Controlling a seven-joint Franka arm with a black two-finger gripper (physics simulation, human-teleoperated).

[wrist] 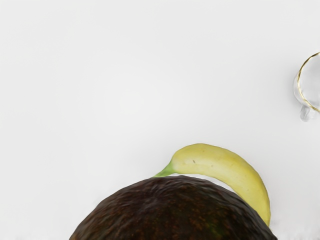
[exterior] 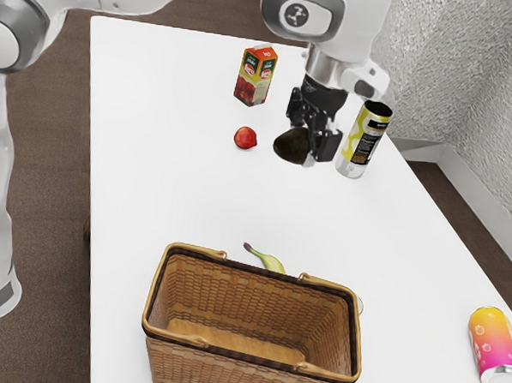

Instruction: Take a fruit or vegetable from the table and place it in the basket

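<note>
Holding dark avocado [exterior: 291, 147] in gripper [exterior: 313, 136], fingers closed on its sides, in air above table [exterior: 172, 161], well apart from basket [exterior: 238, 367]. Fruit is probably firm, quite heavy; round body could turn. Better to grasp across widest middle, squeeze moderately.

Three fruits — one avocado [exterior: 293, 145], one banana [exterior: 272, 263] and one round red fruit [exterior: 245, 139]. Two cans: one tall yellow-and-black can [exterior: 363, 139], one orange-and-pink drink can [exterior: 493, 348]. One juice carton [exterior: 255, 75], one wicker basket [exterior: 238, 368], one gold-rimmed clear vessel [wrist: 298, 89] — and one white table [exterior: 162, 178] in all.
</note>
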